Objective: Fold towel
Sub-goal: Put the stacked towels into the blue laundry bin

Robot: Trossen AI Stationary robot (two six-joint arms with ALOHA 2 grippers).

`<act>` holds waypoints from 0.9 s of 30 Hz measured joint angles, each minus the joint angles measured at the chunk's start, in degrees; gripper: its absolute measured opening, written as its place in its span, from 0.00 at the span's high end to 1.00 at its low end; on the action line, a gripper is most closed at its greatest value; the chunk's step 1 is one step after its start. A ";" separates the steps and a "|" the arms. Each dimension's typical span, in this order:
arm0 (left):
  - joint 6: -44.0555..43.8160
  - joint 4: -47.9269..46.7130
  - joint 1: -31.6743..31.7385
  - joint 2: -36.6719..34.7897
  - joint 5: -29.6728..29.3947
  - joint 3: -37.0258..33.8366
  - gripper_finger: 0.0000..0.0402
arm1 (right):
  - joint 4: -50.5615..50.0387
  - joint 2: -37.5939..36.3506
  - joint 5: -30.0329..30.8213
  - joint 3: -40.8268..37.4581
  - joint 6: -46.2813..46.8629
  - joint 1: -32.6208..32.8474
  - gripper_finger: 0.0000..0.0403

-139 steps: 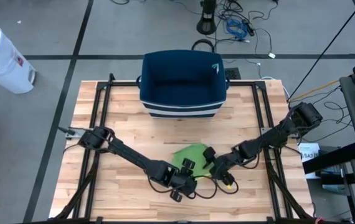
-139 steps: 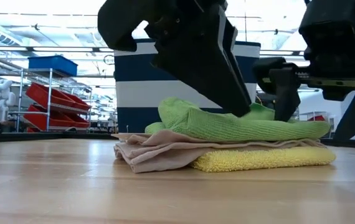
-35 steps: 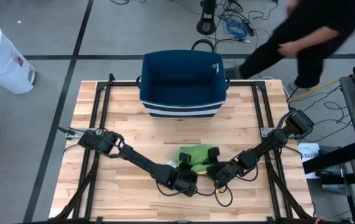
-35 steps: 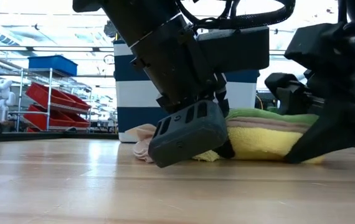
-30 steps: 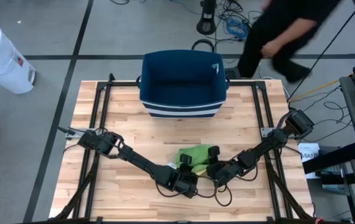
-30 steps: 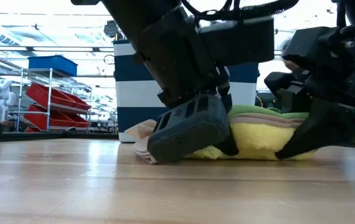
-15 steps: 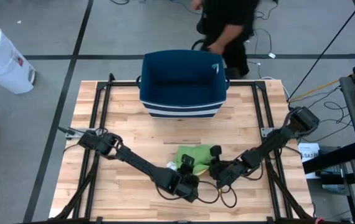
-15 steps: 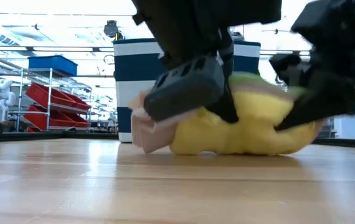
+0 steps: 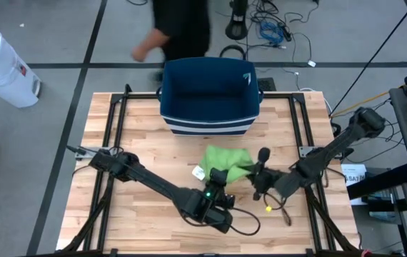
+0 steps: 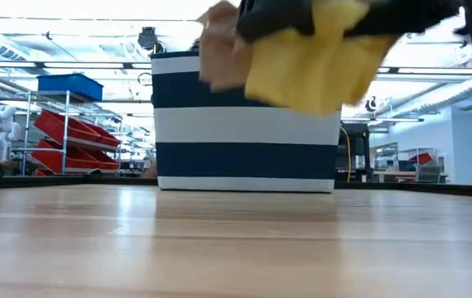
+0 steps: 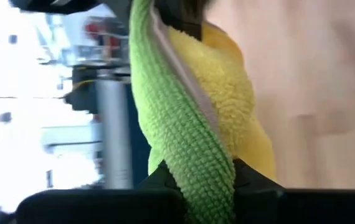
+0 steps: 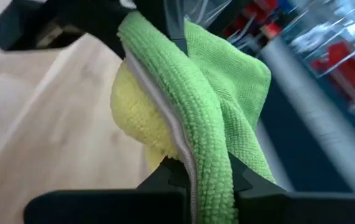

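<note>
**High view: stacked cloths held off the worktop by both hands**

High view shows the left hand [image 9: 218, 187] clamped on the near-left edge of a stack of fuzzy green, thin beige and fluffy yellow towels [image 9: 226, 158]. The stack hangs above the pale wooden slatted worktop [image 9: 146, 143], just in front of the navy fabric basket with white stripes [image 9: 209, 93]. The right hand [image 9: 259, 170] pinches the stack's right edge. Beyond the basket, a person in dark clothes [image 9: 178, 28] passes.
</note>
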 joint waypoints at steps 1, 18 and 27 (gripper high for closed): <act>1.77 -0.34 0.28 0.00 -1.64 1.47 0.92 | 0.00 -1.49 0.85 0.39 -1.87 0.00 0.96; 30.01 9.63 10.48 -6.98 -1.48 14.37 0.92 | -0.56 -10.72 3.19 19.12 -40.05 -7.89 0.96; 34.51 14.93 15.05 -13.45 15.97 14.31 0.92 | -0.08 -10.87 -7.99 24.23 -47.33 -15.26 0.96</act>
